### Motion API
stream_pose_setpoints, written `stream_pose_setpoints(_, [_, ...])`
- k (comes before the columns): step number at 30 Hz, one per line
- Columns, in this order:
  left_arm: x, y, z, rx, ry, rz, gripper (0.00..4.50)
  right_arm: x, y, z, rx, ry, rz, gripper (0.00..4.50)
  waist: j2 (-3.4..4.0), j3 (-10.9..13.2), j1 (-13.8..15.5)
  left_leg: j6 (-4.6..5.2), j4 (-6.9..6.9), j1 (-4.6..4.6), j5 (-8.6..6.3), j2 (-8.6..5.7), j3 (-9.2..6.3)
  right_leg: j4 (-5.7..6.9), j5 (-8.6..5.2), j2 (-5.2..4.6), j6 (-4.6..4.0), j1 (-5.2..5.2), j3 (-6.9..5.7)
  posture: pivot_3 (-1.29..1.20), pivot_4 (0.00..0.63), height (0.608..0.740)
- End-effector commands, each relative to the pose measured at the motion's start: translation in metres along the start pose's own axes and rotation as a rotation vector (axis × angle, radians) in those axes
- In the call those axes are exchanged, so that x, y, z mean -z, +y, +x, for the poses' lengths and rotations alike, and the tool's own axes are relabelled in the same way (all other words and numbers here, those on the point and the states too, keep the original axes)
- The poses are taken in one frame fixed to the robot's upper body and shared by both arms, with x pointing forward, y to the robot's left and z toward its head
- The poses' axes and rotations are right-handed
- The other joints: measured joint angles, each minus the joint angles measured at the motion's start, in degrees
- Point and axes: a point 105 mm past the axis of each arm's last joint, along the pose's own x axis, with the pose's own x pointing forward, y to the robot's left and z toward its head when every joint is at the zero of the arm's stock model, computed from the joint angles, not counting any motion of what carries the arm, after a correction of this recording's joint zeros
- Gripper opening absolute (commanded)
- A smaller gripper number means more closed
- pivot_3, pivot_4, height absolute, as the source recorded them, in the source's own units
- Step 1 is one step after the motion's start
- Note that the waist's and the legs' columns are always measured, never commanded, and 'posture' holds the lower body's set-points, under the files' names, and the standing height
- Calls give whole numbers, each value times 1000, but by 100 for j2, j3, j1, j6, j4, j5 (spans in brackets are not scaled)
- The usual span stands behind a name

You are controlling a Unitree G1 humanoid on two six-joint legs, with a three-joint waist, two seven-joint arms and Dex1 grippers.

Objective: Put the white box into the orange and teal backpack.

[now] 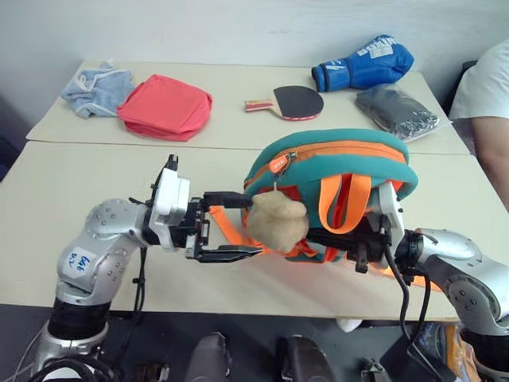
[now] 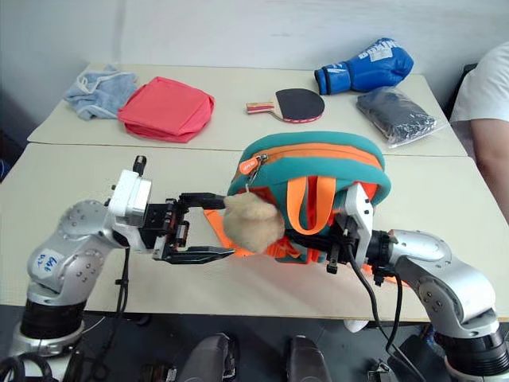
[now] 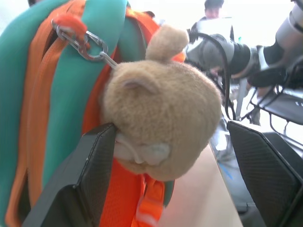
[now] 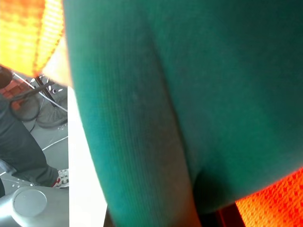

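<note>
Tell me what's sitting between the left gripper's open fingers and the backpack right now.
The tan plush charm, hanging by a clip from the backpack, sits between the left gripper and the bag's orange straps. The left wrist view shows it against one finger.

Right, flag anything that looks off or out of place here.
The orange and teal backpack is over the near table, held by the right gripper. Its zipper looks shut. The plush charm dangles between the open left gripper's fingers. Otherwise nothing is spilled or damaged.
</note>
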Motion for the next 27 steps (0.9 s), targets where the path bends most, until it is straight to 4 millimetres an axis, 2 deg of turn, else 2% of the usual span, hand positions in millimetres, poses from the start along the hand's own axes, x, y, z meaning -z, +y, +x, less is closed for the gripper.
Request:
stream_pose_setpoints(1, [-8,1,3,-31,-20,59,3349,0,1,2,-8,-6,-6,0,0,0,0,0,0,0,0,0,0,-1,0,0,0,0,0,0,150,740])
stream_pose_setpoints(7, [-6,12,-11,-63,28,45,1539,2,1,3,2,-13,3,0,0,0,-13,-1,-5,0,1,1,1,1,0,2,0,-1,-1,0,150,740])
stream_pose_setpoints(9, [-7,23,-20,-101,45,34,919,2,0,4,8,-14,5,0,0,0,-9,-2,-5,0,1,1,1,0,0,3,0,-2,-2,0,150,740])
stream_pose_setpoints(12, [-10,53,-44,-237,73,32,104,3,0,3,23,-17,8,0,0,0,-8,-2,-3,1,1,0,2,-1,0,3,0,-3,-1,0,150,740])
stream_pose_setpoints(16, [-11,81,-66,-347,81,3,104,3,-2,2,42,-18,1,0,0,0,-7,-1,-5,0,1,-1,4,4,0,3,0,-5,-2,0,150,740])
stream_pose_setpoints(20, [-3,90,-84,-430,115,-47,104,3,2,1,52,-33,12,0,0,0,-8,-1,-7,0,0,-2,6,5,0,2,0,-7,-2,0,150,740])
stream_pose_setpoints(24, [30,96,-105,-505,250,-154,104,5,6,1,58,-35,18,0,0,0,-21,-1,-9,-1,1,-1,7,8,0,2,0,-10,-1,0,150,740])
stream_pose_setpoints(27, [64,92,-106,-520,335,-240,104,3,5,1,75,-49,15,0,0,0,-16,-2,-8,2,1,0,11,10,0,3,0,-12,1,0,150,740])
